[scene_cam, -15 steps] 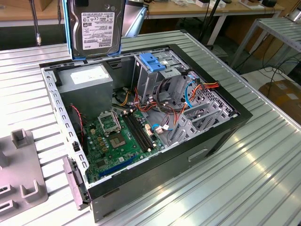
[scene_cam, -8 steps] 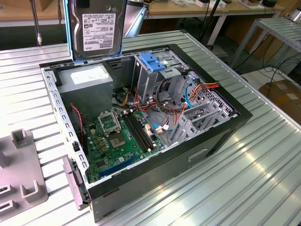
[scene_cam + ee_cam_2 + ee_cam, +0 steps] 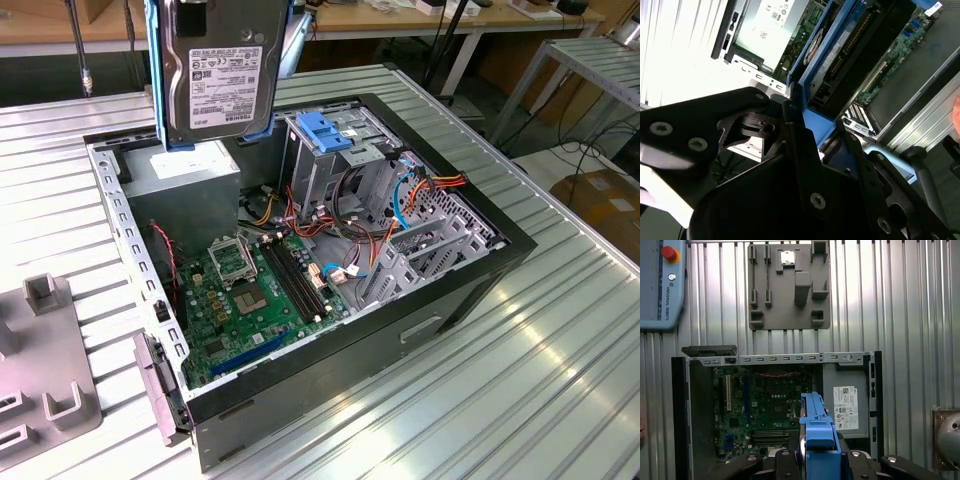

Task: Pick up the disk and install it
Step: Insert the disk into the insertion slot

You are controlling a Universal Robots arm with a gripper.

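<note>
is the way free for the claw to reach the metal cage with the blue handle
Probably yes: the claw holds the silver-grey blue-railed disk above the open case, and nothing covers the blue-handled metal cage.

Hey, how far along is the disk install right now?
Done: the disk is picked up and hangs label-out above the open computer case in the exterior view. In hand: the gripper is clamped on the disk's blue rails in the first wrist view. Left: the install, since the disk is not yet in the drive cage with the blue handle.
</note>
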